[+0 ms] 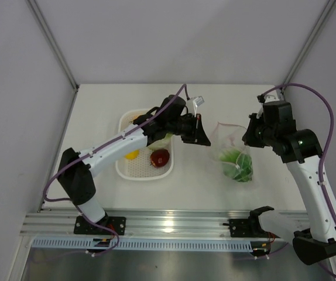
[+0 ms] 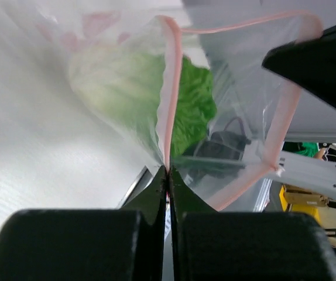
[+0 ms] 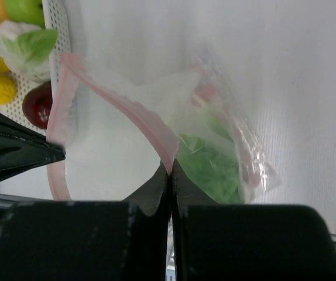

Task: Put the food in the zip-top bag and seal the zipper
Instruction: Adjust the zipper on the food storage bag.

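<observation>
Pink zipper (image 2: 169,88) of clear zip-top bag (image 1: 229,140) pinched in closed left jaws and closed right jaws — lettuce (image 3: 209,167) inside

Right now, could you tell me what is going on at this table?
Both arms are holding the clear zip-top bag. The left gripper and the right gripper are each shut on its pink zipper strip at separate spots, so the mouth gapes open. One lettuce is inside. The dark red apple, a yellow fruit and another lettuce lie in the white basket.
</observation>
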You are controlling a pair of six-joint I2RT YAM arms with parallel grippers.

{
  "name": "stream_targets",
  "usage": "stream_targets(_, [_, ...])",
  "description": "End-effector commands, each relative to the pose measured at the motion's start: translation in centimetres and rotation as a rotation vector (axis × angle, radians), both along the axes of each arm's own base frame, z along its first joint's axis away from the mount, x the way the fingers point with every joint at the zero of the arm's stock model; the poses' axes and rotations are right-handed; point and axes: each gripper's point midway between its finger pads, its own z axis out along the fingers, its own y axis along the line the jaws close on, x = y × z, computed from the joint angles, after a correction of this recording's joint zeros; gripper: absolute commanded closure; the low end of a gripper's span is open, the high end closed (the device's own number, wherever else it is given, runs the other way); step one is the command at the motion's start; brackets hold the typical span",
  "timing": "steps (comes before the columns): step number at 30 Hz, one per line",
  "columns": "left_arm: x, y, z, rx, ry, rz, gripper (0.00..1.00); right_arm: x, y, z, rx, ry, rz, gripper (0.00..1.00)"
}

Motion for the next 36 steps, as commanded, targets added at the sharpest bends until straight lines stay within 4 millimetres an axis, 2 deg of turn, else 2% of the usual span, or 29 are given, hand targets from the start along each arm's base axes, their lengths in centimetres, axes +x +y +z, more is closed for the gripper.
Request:
stream_targets(1, [1.5, -0.9, 3.0, -0.045, -0.037, -0.038, 0.99, 0.9, 0.0, 1.1, 0.006, -0.002, 0.010, 1.00])
stream_targets(2, [1.4, -0.9, 2.5, -0.056, -0.035, -0.025, 0.99, 0.6, 0.1, 1.1, 0.012, -0.003, 0.011, 1.00])
stream_targets(4, [1.0, -0.3, 3.8, -0.118, -0.089, 0.012, 0.99, 0.1, 0.4, 2.8, 0.056, -0.101, 0.015, 1.00])
stream_targets(5, [1.1, -0.1, 3.9, -0.113, -0.090, 0.020, 1.00, 0.0, 0.3, 2.2, 0.058, -0.101, 0.009, 1.00])
stream_targets(6, [1.7, 0.0, 2.4, -0.077, -0.061, 0.021, 0.99, 0.0, 0.1, 1.9, 0.052, -0.098, 0.008, 1.00])
stream_targets(9, [1.9, -0.1, 2.0, -0.054, -0.020, -0.007, 1.00, 0.2, -0.3, 0.1, 0.002, -0.001, 0.013, 1.00])
stream_targets(12, [1.9, 0.0, 2.5, -0.073, -0.039, -0.003, 0.85, 0.3, 0.7, 0.4, 0.040, -0.020, 0.050, 1.00])
stream_targets(15, [1.4, 0.5, 2.1, -0.058, -0.035, 0.001, 0.61, 0.1, 0.9, -0.1, 0.040, 0.001, 0.068, 1.00])
stream_targets(18, [0.5, 1.0, 1.0, -0.034, -0.021, 0.008, 0.50, 0.1, 0.9, -1.2, 0.022, 0.042, 0.078, 1.00])
stream_targets(19, [0.0, 1.2, 1.7, -0.043, -0.034, 0.011, 0.50, 0.1, 0.9, -1.3, 0.020, 0.044, 0.079, 1.00])
stream_targets(21, [-1.1, 1.1, 0.9, -0.023, -0.029, 0.006, 0.44, 0.2, 1.1, -1.2, 0.025, 0.041, 0.084, 1.00])
stream_targets(23, [-1.2, 1.1, 0.7, -0.002, -0.038, 0.027, 0.42, 0.2, 1.2, -1.0, 0.031, 0.039, 0.088, 1.00])
stream_targets(28, [-1.9, 0.7, -1.0, 0.060, -0.034, 0.052, 0.43, 0.1, 1.6, -0.7, 0.032, 0.039, 0.094, 1.00])
stream_targets(32, [-2.8, -0.5, -1.7, 0.068, -0.016, 0.025, 0.44, 0.0, 1.6, -0.6, 0.034, 0.040, 0.092, 1.00])
stream_targets(35, [-2.9, -1.3, -1.5, 0.055, -0.008, 0.009, 0.63, 0.1, 1.6, -0.9, 0.035, 0.042, 0.088, 1.00])
stream_targets(36, [-2.6, -1.6, -1.6, 0.057, -0.010, 0.008, 0.80, 0.0, 1.6, -1.0, 0.036, 0.044, 0.086, 1.00])
